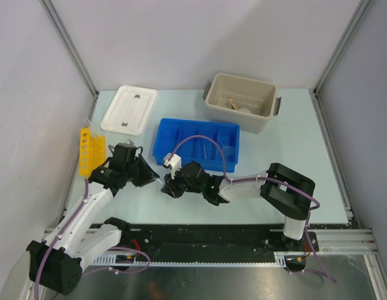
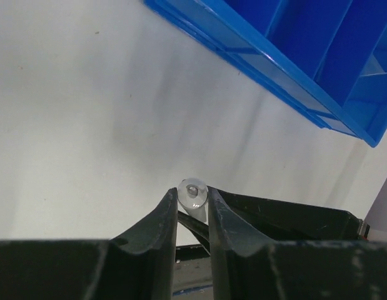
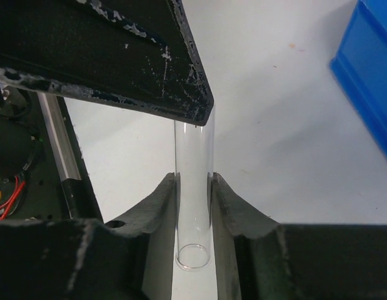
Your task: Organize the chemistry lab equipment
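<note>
My right claw [image 3: 193, 179] pinches a clear glass tube [image 3: 193, 219] near its open end. The tube runs toward 12 o'clock, under my left claw [image 2: 192, 192], which is clamped on its rounded tip. The blue tray [image 2: 243, 44] sits at 1 o'clock on the desk [image 1: 274, 156].

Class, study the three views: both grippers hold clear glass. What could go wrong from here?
1. The left gripper pinches the glass tube only at its rounded tip, so it may slip and drop.
2. The right gripper seems clamped on the same tube; uneven arm moves could crack it.
3. The blue tray stands close; a swing might knock glass against its wall.
</note>
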Robot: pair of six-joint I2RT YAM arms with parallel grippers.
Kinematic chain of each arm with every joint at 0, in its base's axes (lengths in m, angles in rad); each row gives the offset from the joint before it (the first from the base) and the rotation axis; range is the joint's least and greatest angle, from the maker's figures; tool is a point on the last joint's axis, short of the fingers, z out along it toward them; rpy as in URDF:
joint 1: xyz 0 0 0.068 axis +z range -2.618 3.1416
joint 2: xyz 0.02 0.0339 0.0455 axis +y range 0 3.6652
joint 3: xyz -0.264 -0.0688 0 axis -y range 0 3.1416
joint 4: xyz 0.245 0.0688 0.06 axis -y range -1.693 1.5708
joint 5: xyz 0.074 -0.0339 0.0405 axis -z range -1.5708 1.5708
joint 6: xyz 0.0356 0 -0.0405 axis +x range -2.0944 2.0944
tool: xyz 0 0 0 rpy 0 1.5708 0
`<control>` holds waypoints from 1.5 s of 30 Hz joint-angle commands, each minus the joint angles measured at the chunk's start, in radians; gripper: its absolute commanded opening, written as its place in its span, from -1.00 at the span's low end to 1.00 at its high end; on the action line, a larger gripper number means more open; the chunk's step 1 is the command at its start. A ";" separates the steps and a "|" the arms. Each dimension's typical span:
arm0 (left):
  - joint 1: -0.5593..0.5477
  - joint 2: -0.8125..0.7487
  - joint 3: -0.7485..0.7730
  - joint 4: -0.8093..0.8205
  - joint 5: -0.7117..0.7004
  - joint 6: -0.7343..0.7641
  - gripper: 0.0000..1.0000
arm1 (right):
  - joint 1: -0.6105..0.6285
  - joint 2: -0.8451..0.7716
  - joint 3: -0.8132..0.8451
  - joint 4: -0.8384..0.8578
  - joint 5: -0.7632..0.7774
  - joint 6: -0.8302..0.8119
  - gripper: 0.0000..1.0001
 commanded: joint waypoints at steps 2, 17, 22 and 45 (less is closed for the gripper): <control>-0.010 -0.030 0.048 0.031 0.088 0.107 -0.26 | 0.001 -0.015 0.037 0.002 0.049 -0.047 -0.62; -0.009 -0.029 0.071 0.024 0.308 0.271 0.47 | 0.024 -0.139 -0.014 -0.034 0.138 -0.190 -0.66; -0.009 0.011 0.088 0.021 0.299 0.261 0.40 | 0.026 -0.190 -0.064 -0.010 0.168 -0.215 -0.66; 0.019 0.143 0.142 0.023 0.311 0.308 0.05 | 0.052 -0.223 -0.103 -0.007 0.220 -0.250 -0.63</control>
